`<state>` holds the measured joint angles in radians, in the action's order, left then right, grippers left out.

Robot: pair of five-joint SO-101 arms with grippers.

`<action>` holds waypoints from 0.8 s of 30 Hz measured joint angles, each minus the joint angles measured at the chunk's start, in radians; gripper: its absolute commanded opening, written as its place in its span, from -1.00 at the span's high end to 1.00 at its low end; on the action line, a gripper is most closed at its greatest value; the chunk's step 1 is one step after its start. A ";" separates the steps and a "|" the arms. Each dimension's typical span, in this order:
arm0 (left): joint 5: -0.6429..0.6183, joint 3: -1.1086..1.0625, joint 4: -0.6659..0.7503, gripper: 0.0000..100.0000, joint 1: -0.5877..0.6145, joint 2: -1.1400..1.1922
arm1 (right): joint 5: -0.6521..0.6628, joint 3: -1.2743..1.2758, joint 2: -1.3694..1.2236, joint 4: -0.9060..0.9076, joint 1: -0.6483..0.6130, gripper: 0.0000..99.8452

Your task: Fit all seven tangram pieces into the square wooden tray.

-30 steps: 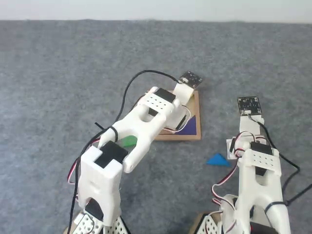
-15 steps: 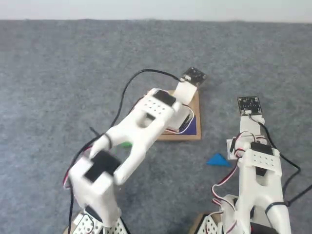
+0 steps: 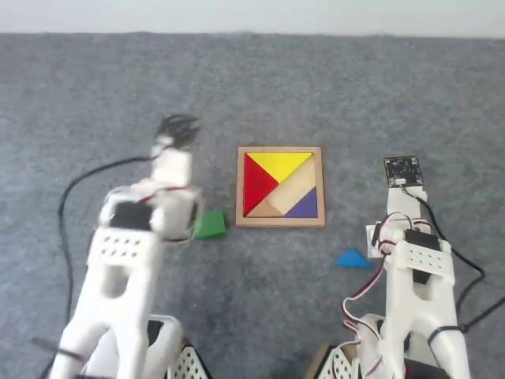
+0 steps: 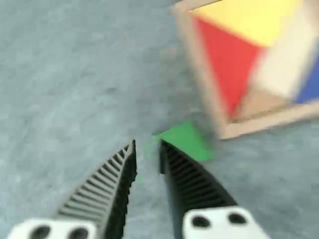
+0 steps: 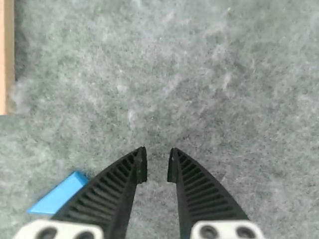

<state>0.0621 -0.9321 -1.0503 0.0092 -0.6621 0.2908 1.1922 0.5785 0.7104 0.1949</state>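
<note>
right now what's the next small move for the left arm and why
Probably lower the left hand onto the green piece and close on it. That piece lies on the carpet just outside a corner of the tray, right ahead of the hand's slightly parted, empty fingers, and the tray shows bare wood to fill.

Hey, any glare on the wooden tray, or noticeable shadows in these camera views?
High view: even, soft light, no glare on the tray. Right wrist view: no clear shadow runs along the tray's edge. Left wrist view: a soft shadow sits by the tray's corner, next to the green piece.
</note>
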 measured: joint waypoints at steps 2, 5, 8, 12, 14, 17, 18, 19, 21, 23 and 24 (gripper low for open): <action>0.038 -0.106 0.080 0.67 0.057 -0.020 | 0.000 0.000 0.000 0.000 0.000 0.84; 0.064 -0.157 0.106 0.56 0.044 -0.020 | 0.000 0.000 0.000 0.000 0.000 0.84; 0.005 -0.155 0.071 0.49 -0.009 0.002 | 0.000 0.000 0.000 0.000 0.000 0.84; -0.164 -0.120 0.051 0.45 -0.026 0.069 | 0.000 0.000 0.000 0.000 -0.005 0.84; -0.222 -0.098 0.051 0.45 -0.038 0.118 | 0.000 0.000 0.000 0.000 -0.005 0.84; -0.287 -0.041 0.051 0.45 -0.032 0.219 | 0.000 0.000 0.000 0.000 -0.006 0.84; -0.298 -0.014 0.051 0.45 -0.034 0.264 | 0.000 0.000 0.000 0.000 -0.008 0.84; -0.302 0.017 0.051 0.45 -0.038 0.313 | 0.000 0.000 0.000 0.000 -0.008 0.84; -0.307 0.077 0.051 0.46 -0.041 0.420 | 0.000 0.000 0.000 0.000 -0.008 0.84; -0.311 0.132 0.051 0.46 -0.034 0.526 | 0.000 0.000 0.000 0.000 -0.008 0.84; -0.311 0.160 0.046 0.46 -0.028 0.575 | 0.000 0.000 0.000 0.000 -0.008 0.84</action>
<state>-0.2493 -0.7725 -1.0042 -0.0184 -0.0867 0.2908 1.1922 0.5785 0.7104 0.1872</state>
